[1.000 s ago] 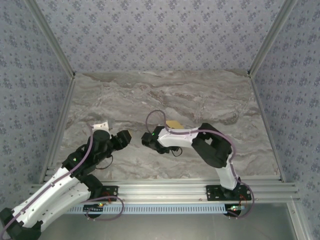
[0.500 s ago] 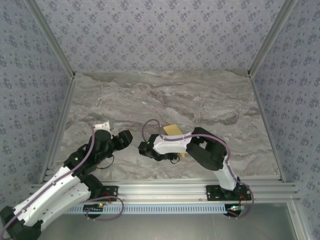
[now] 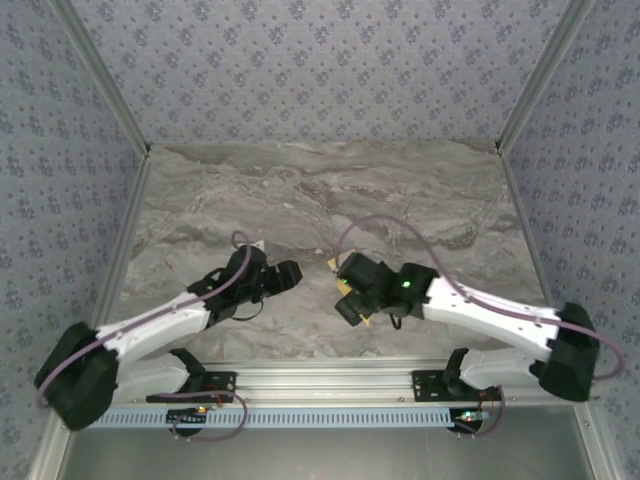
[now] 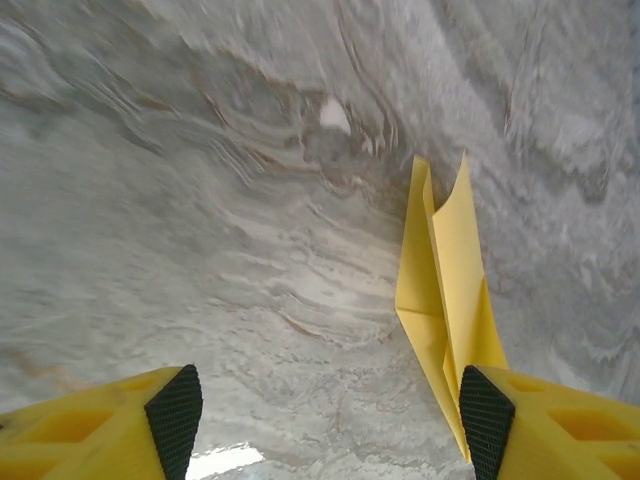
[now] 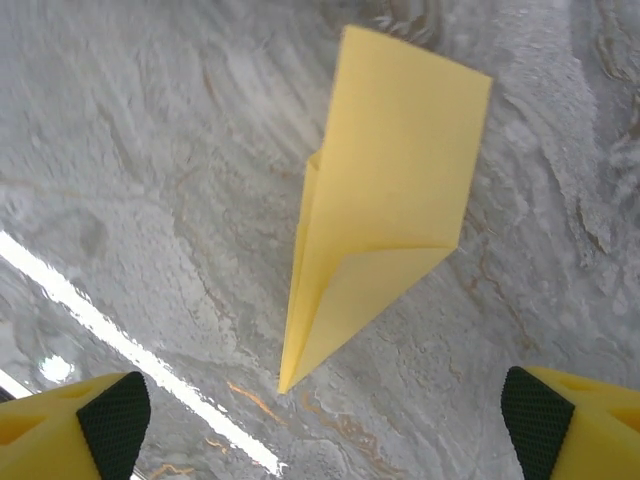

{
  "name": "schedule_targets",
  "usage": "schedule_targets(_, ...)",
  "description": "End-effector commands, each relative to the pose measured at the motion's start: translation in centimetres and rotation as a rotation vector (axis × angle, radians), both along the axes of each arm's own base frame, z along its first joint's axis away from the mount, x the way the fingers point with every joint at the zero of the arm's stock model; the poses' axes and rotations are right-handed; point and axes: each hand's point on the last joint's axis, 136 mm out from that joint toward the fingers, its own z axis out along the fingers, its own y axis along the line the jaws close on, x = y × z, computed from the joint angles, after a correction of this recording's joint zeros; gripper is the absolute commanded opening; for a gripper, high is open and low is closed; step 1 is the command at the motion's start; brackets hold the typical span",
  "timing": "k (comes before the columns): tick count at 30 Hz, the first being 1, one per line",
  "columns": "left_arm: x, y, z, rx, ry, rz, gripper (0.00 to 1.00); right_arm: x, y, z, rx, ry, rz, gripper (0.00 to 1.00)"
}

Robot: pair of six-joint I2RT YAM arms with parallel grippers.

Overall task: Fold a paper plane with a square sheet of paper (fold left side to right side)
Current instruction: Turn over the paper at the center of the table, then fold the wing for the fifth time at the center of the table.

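Note:
The paper plane is a narrow yellow-orange dart with a centre crease, lying flat on the marble table. My right gripper hovers over it, open wide, with the plane's pointed tip between the two fingers and touching neither. In the top view the right gripper covers most of the plane. My left gripper is just to its left, open, with nothing between its fingers. In the left wrist view the paper plane runs down beside the right fingertip of the left gripper.
Patterned walls enclose the table on three sides. An aluminium rail with both arm bases runs along the near edge. Bare marble stretches toward the back wall.
My right gripper has opened and let go of the plane, which now lies on the table. The right arm has swung out to the right, and the left arm has reached further toward the plane.

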Motion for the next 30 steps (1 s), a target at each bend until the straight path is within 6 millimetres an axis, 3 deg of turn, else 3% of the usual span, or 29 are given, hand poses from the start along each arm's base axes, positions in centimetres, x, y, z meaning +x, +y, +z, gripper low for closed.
schedule_targets(1,1.5,-5.0,2.8,-0.125,-0.055,-0.091,0.71,0.2,0.4,1.6,0.233,0.031,-0.037,1.00)
schedule_targets(4,2.1,-7.9,1.8,-0.134,-0.030,-0.147,0.71,0.6,-0.6,2.9,0.414,0.030,-0.085,1.00)
schedule_targets(7,2.7,-9.7,0.2,-0.124,0.002,-0.164,0.71,0.6,-2.0,2.9,0.516,0.059,-0.136,1.00)
schedule_targets(13,3.8,-12.3,-1.7,-0.176,0.044,-0.184,0.69,0.6,-3.4,2.0,0.584,0.115,-0.203,1.00)
schedule_targets(17,4.2,-13.6,-2.5,-0.188,0.071,-0.208,0.63,0.5,-3.5,1.8,0.622,0.143,-0.214,1.00)
schedule_targets(21,4.3,-14.2,-3.1,-0.198,0.080,-0.220,0.45,0.7,-3.6,1.8,0.678,0.163,-0.227,1.00)
schedule_targets(26,4.4,-13.9,-2.5,-0.218,0.053,-0.237,0.11,1.1,-3.9,1.3,0.776,0.218,-0.226,1.00)
schedule_targets(30,4.3,-12.6,-1.3,-0.216,0.001,-0.258,0.00,2.1,-4.5,1.0,0.854,0.255,-0.204,1.00)
